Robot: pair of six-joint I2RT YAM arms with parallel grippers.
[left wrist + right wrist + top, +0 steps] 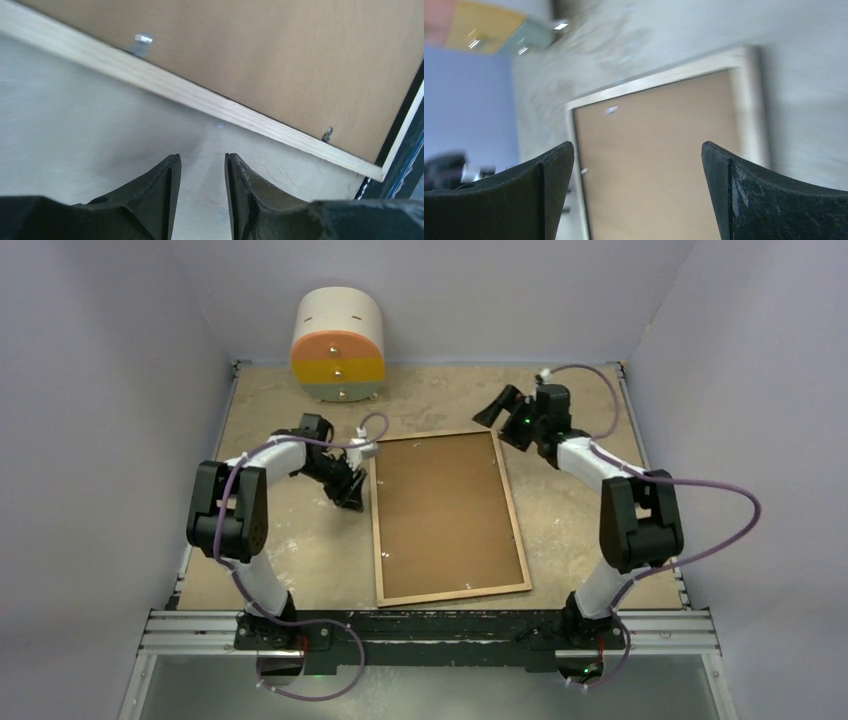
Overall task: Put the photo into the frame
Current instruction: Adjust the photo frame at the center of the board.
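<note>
Left claw (202, 158): fingers slightly parted, nothing between them. Low over table (75, 125), just beside frame (200, 99), at its left rail, likely placed to work metal tab (144, 39). Right claw (638, 146): spread wide, empty, raised above far right corner, clear of work. Frame lies face down, brown board (445, 515) seated in its back. Photo not visible; probably under board, cannot confirm.

We see a worn beige table (300, 550). A large frame (455, 595) lies flat at its middle, brown back upward. A small rounded drawer unit (337, 345) stands at the far edge.
</note>
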